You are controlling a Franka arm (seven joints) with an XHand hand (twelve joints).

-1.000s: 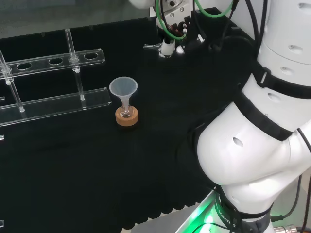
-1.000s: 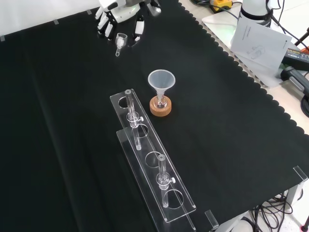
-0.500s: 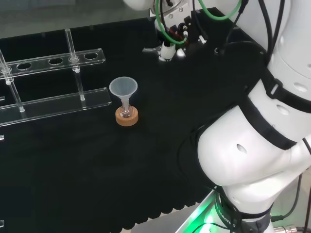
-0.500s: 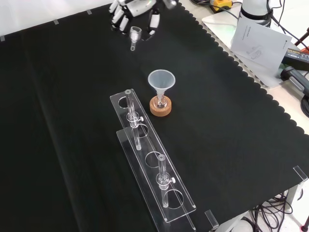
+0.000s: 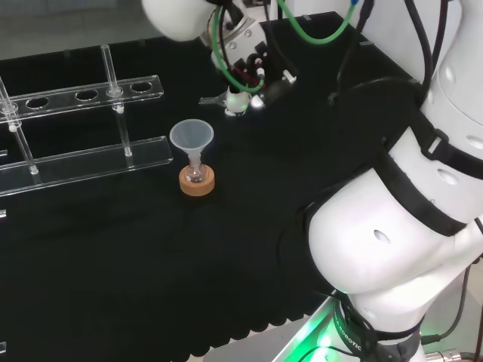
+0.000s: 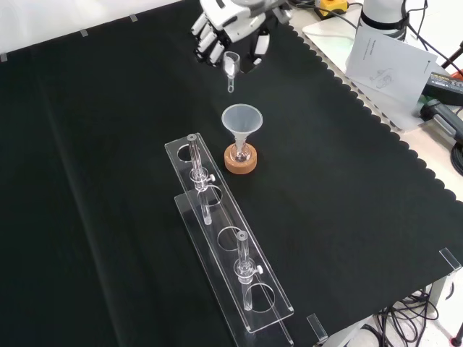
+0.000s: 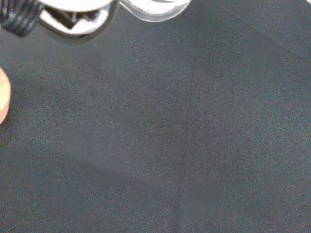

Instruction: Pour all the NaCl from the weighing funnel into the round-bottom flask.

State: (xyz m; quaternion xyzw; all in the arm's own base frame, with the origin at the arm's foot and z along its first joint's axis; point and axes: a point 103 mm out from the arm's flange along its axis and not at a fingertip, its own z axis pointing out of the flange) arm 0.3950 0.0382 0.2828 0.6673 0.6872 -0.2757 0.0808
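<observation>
Above the cloth, toward its far edge in the front view: the hand (image 6: 233, 22) hangs in the air with curled fingers.
Hand: it grasps the weighing funnel (image 6: 231, 67) between its fingers and thumb; the black and white fingertips point down at the cloth (image 6: 101, 181).
Weighing funnel: a small clear piece, its open cup up at the fingers, its thin stem pointing down. In the head view it (image 5: 224, 100) lies nearly level, with the stem pointing left.
NaCl: I cannot tell if any is inside the weighing funnel.
Plastic funnel (image 6: 241, 123): it stands upright in the neck of the round-bottom flask (image 6: 240, 152), near the middle of the cloth.
Round-bottom flask: small and clear, it sits on a cork ring (image 6: 240, 161).
Distance: the weighing funnel is near the plastic funnel, but apart from it and not over its mouth.
Rack (image 6: 228, 249): clear plastic, with holes, on the cloth just beside the cork ring, toward the near edge in the front view.
Wrist view: an edge of the cork ring (image 7: 3, 94) shows on the cloth.
</observation>
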